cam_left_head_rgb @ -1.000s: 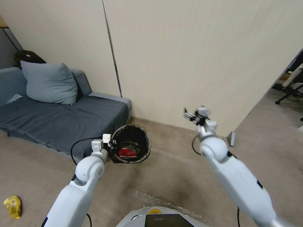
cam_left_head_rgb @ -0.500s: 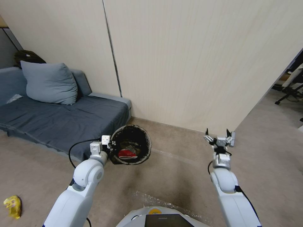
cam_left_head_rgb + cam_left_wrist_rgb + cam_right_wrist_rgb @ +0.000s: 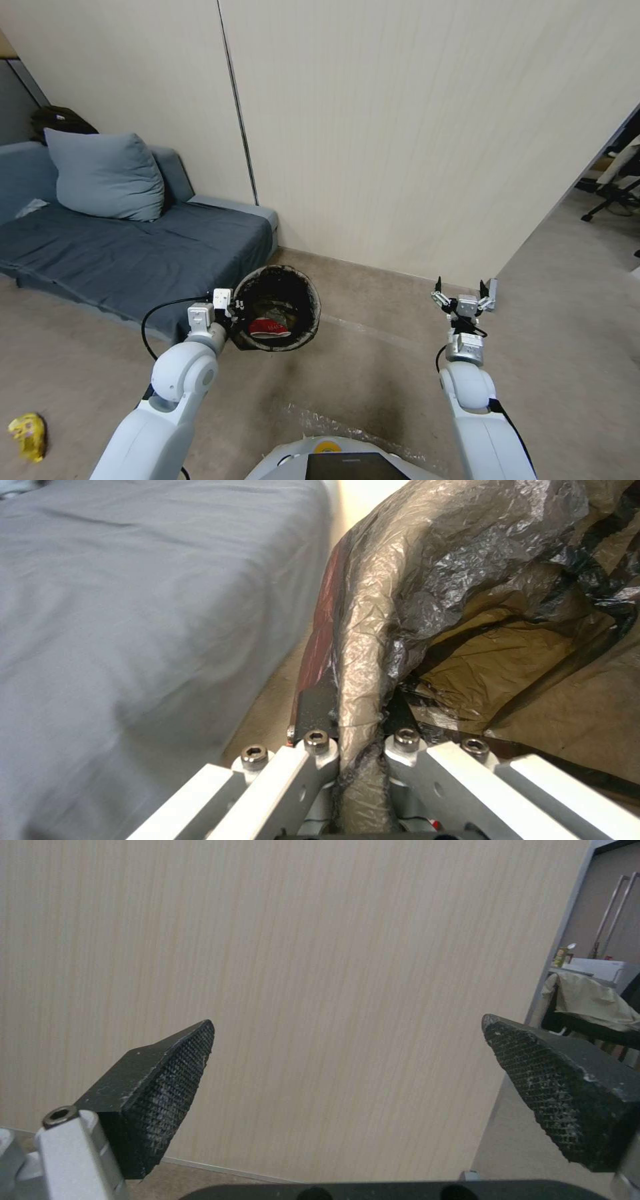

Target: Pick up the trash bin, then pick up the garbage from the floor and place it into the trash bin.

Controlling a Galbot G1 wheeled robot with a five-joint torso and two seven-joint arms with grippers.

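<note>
Beige wall behind, left gripper (image 3: 235, 313) pinching trash bin (image 3: 293, 283) rim, right gripper (image 3: 463, 293) raised, jaws spread

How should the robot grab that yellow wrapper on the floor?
Probably from straight above, pinching the yellow wrapper across its raised crumpled middle: it lies low on the floor. The open right gripper is free; the left gripper holds the trash bin.

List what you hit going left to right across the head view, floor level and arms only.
Yellow wrapper on the floor → left gripper clamped on the rim → trash bin with a red carton inside → right gripper, fingers open, empty.
</note>
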